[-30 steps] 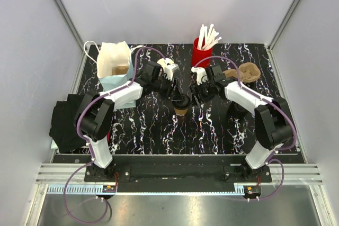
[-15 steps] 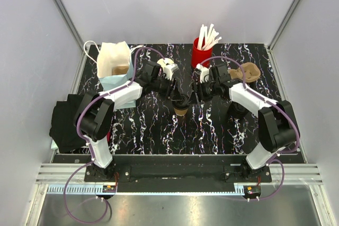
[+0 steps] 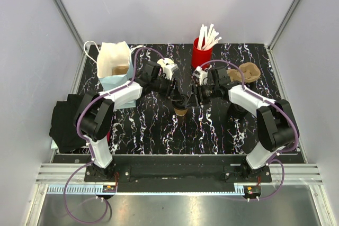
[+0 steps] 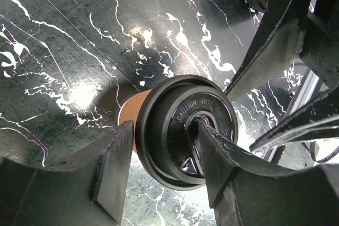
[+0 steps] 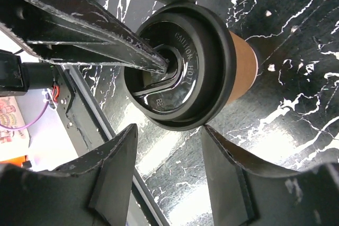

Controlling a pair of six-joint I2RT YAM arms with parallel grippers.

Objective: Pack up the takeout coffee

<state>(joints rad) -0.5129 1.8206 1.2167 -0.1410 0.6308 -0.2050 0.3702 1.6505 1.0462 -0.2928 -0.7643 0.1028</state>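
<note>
**Lid (image 5: 204, 35) on cup (image 5: 244, 64), between both tools**

Gripping lid rim with left tool (image 4: 161, 152): one finger in centre recess, other outside. Straddling lid with right tool (image 5: 169, 146), released, fingers not touching. Upright on bench (image 5: 296, 35).

walls (image 3: 175, 3): plain pale grey panels at 12, 9 and 3 o'clock, joined by slanting aluminium posts (image 3: 59, 6) | surface (image 3: 148, 130): glossy black, white marble veining, glare patches | 6 o'clock: ribbed aluminium rail (image 3: 175, 174), then brushed metal sheet (image 3: 175, 210) | light: even, diffuse, soft shadows
</note>
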